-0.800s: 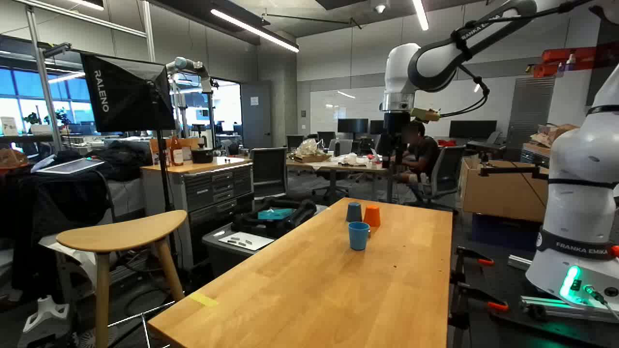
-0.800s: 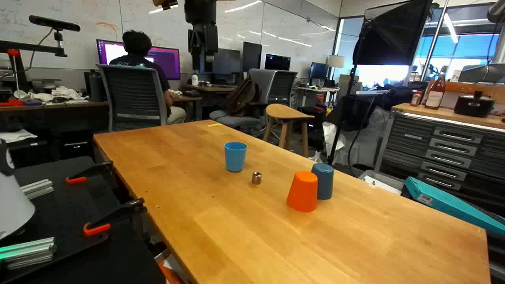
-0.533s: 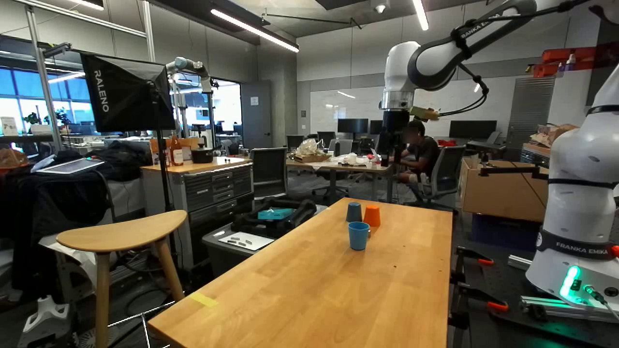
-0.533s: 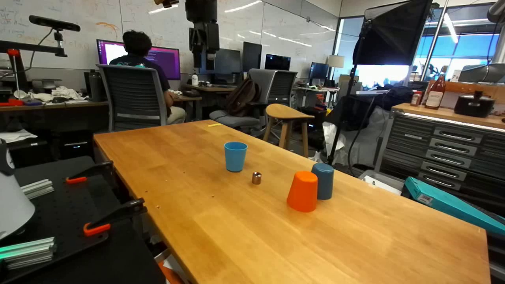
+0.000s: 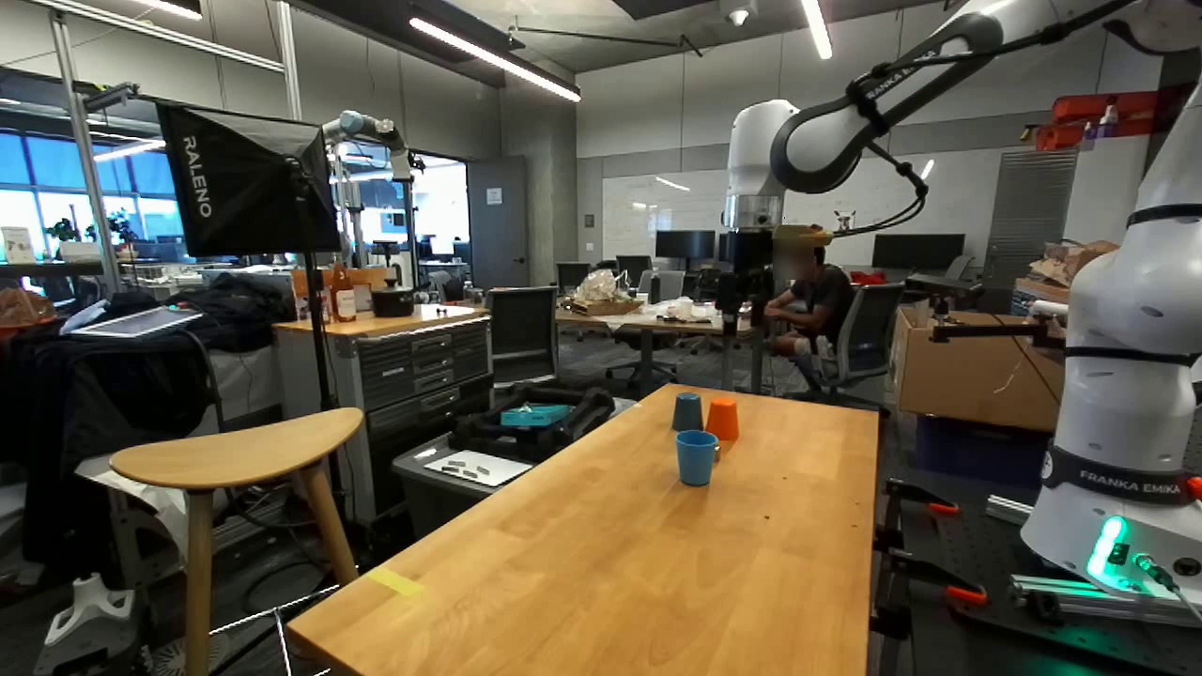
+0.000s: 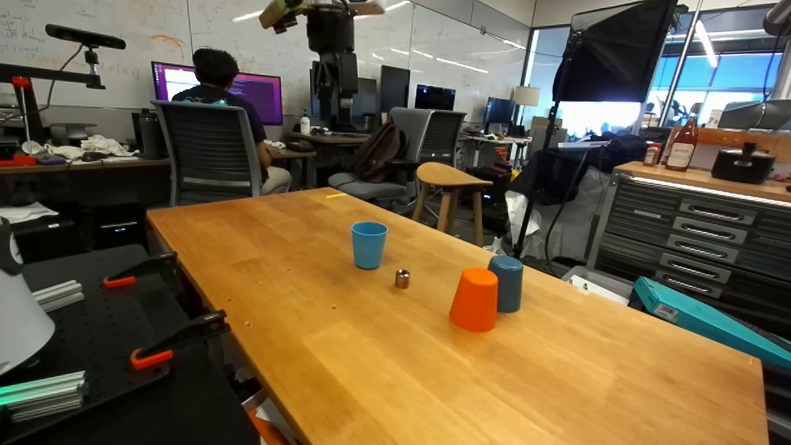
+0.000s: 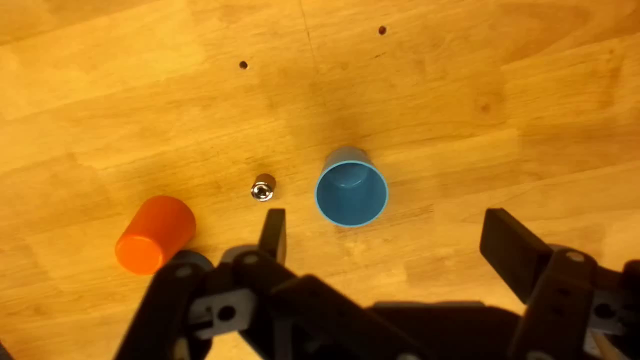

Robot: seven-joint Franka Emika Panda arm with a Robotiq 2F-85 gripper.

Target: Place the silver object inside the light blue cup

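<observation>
1. Wrist view: the gripper (image 7: pixel 387 235) is spread wide; we see a broad gap between its jaws.
2. Same view: the light blue cup (image 7: pixel 351 197) stands mouth up on the wooden table (image 7: pixel 475 100); it's our reference. We have the silver object (image 7: pixel 263 188) outside the cup, left of it, near but apart. The orange cup (image 7: pixel 157 232) is farther left.
3. In an exterior view we see the dark blue cup (image 6: pixel 508 287) well right of the light blue cup, upside down like the orange cup beside it. The silver object sits between the light blue cup and that pair.
4. In an exterior view the arm (image 5: pixel 831 145) extends from the light blue cup's right, gripper well above it. The silver object is mostly hidden behind the cup; we see a sliver at its right edge.
</observation>
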